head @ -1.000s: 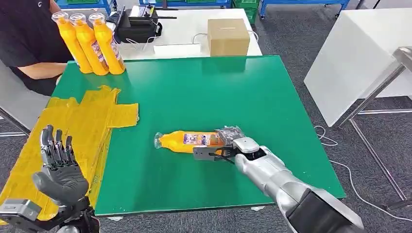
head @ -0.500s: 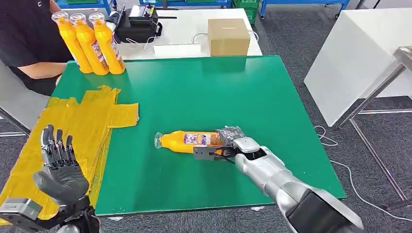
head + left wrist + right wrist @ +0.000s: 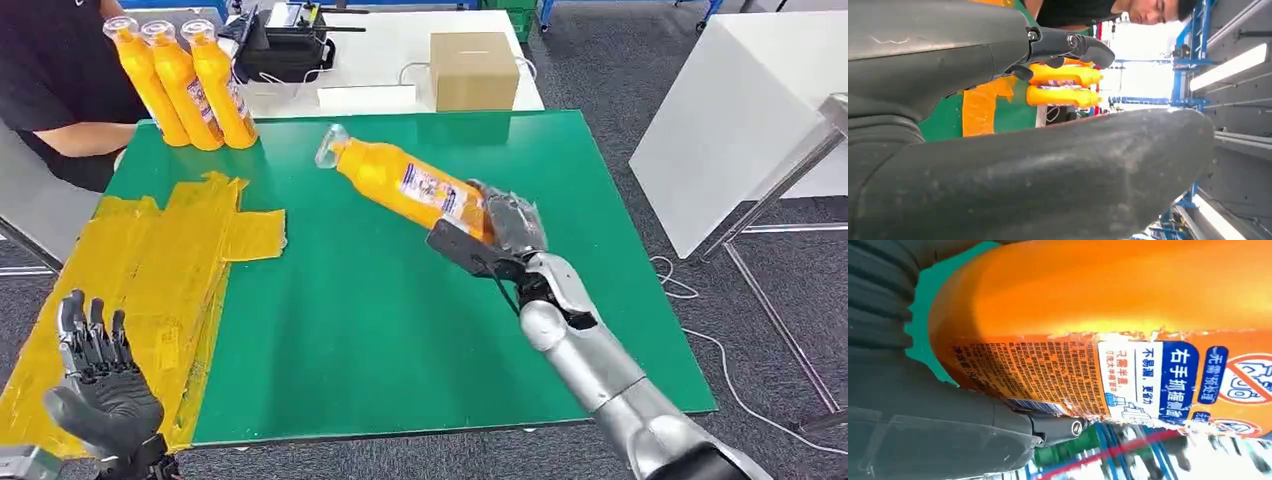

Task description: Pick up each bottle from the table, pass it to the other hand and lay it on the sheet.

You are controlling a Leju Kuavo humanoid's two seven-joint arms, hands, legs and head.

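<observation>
My right hand (image 3: 497, 232) grips the base end of an orange bottle (image 3: 400, 180) and holds it up over the middle of the green table (image 3: 400, 300), its clear cap pointing to the far left. In the right wrist view the bottle's label (image 3: 1168, 385) is pressed against my index finger. A yellow sheet (image 3: 150, 270) lies on the table's left side. Three more orange bottles (image 3: 185, 85) stand upright at the far left corner, seen too past my fingers (image 3: 1073, 45) in the left wrist view as bottles (image 3: 1063, 85). My left hand (image 3: 100, 385) hovers open at the near left, higher than the sheet.
A person in a black top (image 3: 60, 70) sits at the far left beside the standing bottles. Behind the green table a white table holds a cardboard box (image 3: 473, 70) and a black device (image 3: 280, 45). Another white table (image 3: 740, 130) stands to the right.
My right hand has lifted the bottle off the table and swung it up and toward the far left. The left hand has dropped slightly lower.
</observation>
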